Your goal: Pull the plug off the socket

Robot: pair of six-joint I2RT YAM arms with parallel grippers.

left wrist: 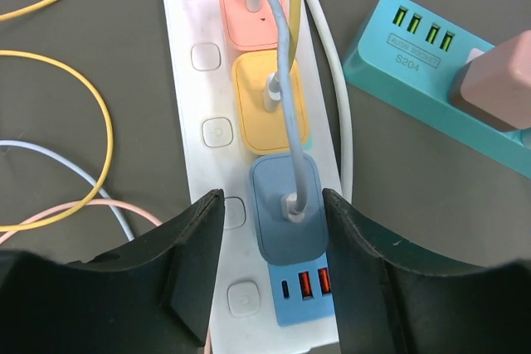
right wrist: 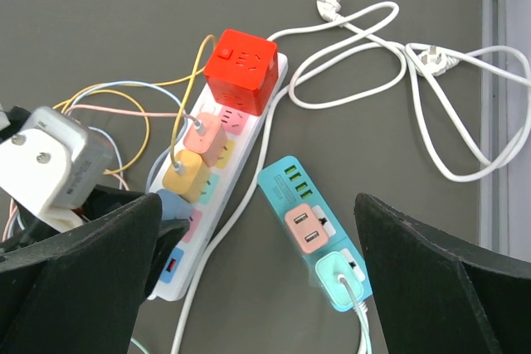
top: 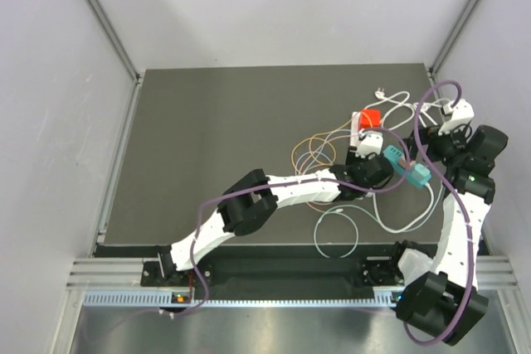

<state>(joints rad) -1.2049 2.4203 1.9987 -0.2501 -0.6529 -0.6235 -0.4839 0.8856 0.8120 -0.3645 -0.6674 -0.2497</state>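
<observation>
Blue plug (left wrist: pixel 286 221), left gripper (left wrist: pixel 272 201) flanking both edges

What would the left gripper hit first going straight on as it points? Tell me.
The blue plug in the white power strip; the left gripper points at it, jaws open either side of it. How near is unclear.

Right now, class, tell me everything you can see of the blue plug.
The blue plug is a rounded, slate-blue block, matte plastic by its look. It sits pushed into the white strip, next to the yellow plug. A pale cable enters its top face through a white connector. The left gripper straddles it, jaws open, a finger close on each side; contact cannot be told.
</observation>
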